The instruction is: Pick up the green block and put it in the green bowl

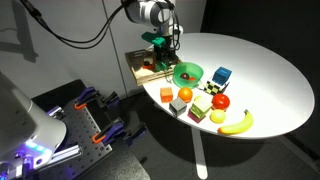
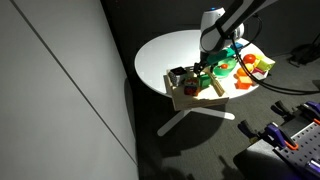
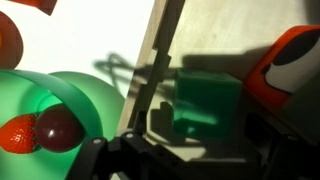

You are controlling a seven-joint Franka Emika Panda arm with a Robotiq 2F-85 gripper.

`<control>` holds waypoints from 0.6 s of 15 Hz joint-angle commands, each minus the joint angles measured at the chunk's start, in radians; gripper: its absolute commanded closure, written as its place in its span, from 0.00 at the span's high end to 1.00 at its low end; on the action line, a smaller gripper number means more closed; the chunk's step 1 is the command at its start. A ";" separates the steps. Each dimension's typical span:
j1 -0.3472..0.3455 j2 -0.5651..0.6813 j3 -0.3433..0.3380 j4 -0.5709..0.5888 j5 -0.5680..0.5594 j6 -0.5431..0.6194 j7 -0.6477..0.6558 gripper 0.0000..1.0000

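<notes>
Bench (image 1: 265, 75): round, with wooden tray (image 1: 148, 68) at its rim, under claw (image 1: 160, 45). Claw: spread wide. Green block (image 3: 208, 105): in tray, between claw fingers, contact unclear. Green bowl (image 3: 60, 95): just beside claw, past tray wall.

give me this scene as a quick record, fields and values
surface: round white table
arm: gripper above the wooden box; open
target: green block close under the wrist camera, inside the box wall
goal: green bowl beside the box, holding a strawberry and a dark round fruit
others: banana, lime cube
status: block not yet in bowl
</notes>
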 commanded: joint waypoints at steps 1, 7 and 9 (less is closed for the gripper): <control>0.014 0.017 -0.004 0.025 -0.015 -0.001 0.022 1.00; 0.025 0.029 -0.007 0.025 -0.018 -0.004 0.021 0.96; 0.023 0.031 -0.006 0.025 -0.017 -0.007 0.019 0.71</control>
